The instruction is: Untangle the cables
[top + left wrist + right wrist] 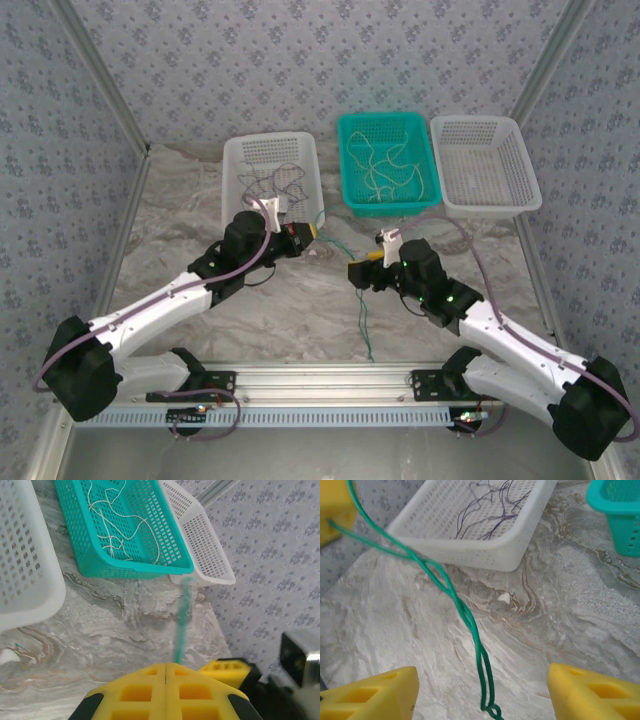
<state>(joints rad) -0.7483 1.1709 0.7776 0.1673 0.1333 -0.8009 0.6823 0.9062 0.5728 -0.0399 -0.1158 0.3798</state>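
A dark green cable (364, 318) runs from my left gripper (314, 231) past my right gripper (358, 270) and down towards the table's near edge. In the left wrist view my left gripper (166, 665) is shut on this green cable (182, 622), which comes out of the closed tips. My right gripper (482, 680) is open, and the twisted green cable (470, 622) hangs between its yellow fingers (372, 695) without touching them. Dark purple cables (270, 182) lie in the left white basket (232, 195). Pale whitish cables (385, 165) lie in the teal basket (348, 150).
A second white basket (485, 165) stands at the back right, beside the teal one. All three baskets line the far side of the marble table (290, 310). Patterned walls close in left, right and behind. An aluminium rail (320, 380) runs along the near edge.
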